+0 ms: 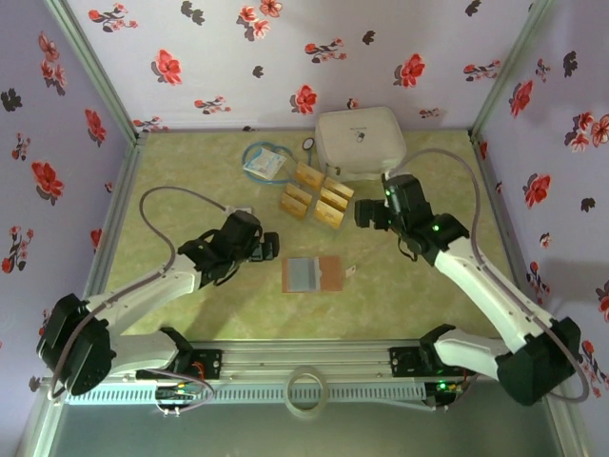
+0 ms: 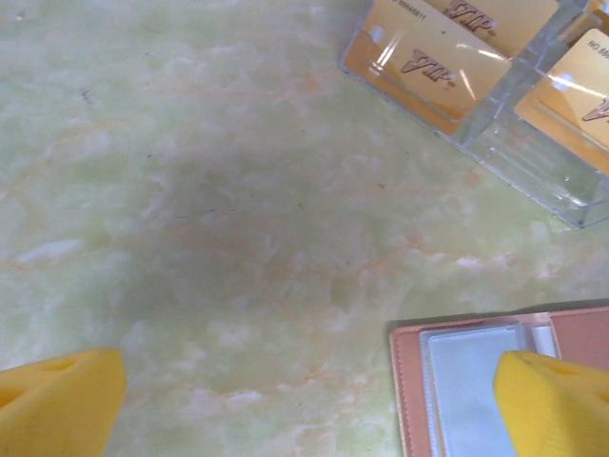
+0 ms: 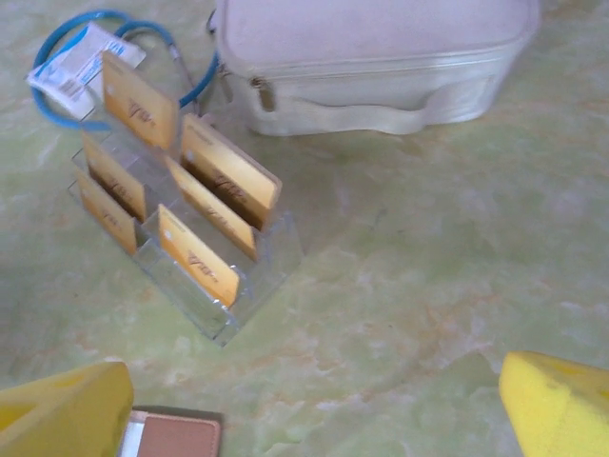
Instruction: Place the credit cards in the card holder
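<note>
Green marbled table [image 1: 190,295] carries a large white case [image 1: 359,141] at its far edge. Left gripper [image 1: 270,246]: jaws wide apart, nothing between them, over bare table just left of the card holder [image 1: 312,275]. The holder lies open and flat, grey-blue inside up. In the left wrist view it is partly hidden behind one yellow fingertip [image 2: 557,405]; contact cannot be told. Right gripper [image 1: 364,215]: jaws wide apart, empty, just right of the credit cards [image 1: 317,198]. The cards stand tilted in a clear tiered stand [image 3: 214,319] between case and holder. A blue-white packet [image 1: 264,164] lies left of the cards.
</note>
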You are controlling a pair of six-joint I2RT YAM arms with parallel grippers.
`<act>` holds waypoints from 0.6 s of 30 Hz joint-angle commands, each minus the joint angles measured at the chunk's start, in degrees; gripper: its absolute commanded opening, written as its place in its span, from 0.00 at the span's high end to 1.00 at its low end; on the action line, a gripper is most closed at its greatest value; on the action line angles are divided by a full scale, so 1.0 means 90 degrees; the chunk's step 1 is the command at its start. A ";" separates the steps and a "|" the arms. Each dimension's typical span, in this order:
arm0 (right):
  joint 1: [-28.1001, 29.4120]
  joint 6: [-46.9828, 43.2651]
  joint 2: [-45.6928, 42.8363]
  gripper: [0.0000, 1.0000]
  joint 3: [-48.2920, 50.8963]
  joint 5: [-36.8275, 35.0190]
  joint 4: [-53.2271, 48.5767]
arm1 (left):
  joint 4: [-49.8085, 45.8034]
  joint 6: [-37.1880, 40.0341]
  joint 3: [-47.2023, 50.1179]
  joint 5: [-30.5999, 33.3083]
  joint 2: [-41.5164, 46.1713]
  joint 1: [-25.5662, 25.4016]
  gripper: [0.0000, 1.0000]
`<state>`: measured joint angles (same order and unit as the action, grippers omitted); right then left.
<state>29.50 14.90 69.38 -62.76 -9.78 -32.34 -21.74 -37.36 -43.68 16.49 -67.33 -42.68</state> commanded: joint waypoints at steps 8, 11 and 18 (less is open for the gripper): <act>-0.0035 -0.0971 0.1868 0.20 -0.1745 0.1434 -0.1142 | -0.0495 -0.1179 0.0496 0.0531 0.0675 0.0426 0.00; -0.0026 -0.1239 0.2466 0.32 -0.2231 0.1753 -0.1502 | -0.0344 -0.1231 0.0622 0.0517 0.0769 0.0505 0.00; 0.0126 -0.1493 0.3655 0.56 -0.3069 0.1506 -0.2068 | -0.0477 -0.0637 0.0387 -0.0224 0.0564 0.0697 0.00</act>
<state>29.85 3.42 100.07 -87.94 4.32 -46.63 -24.69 -45.17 -38.44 17.41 -61.43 -37.52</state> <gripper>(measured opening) 0.453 0.997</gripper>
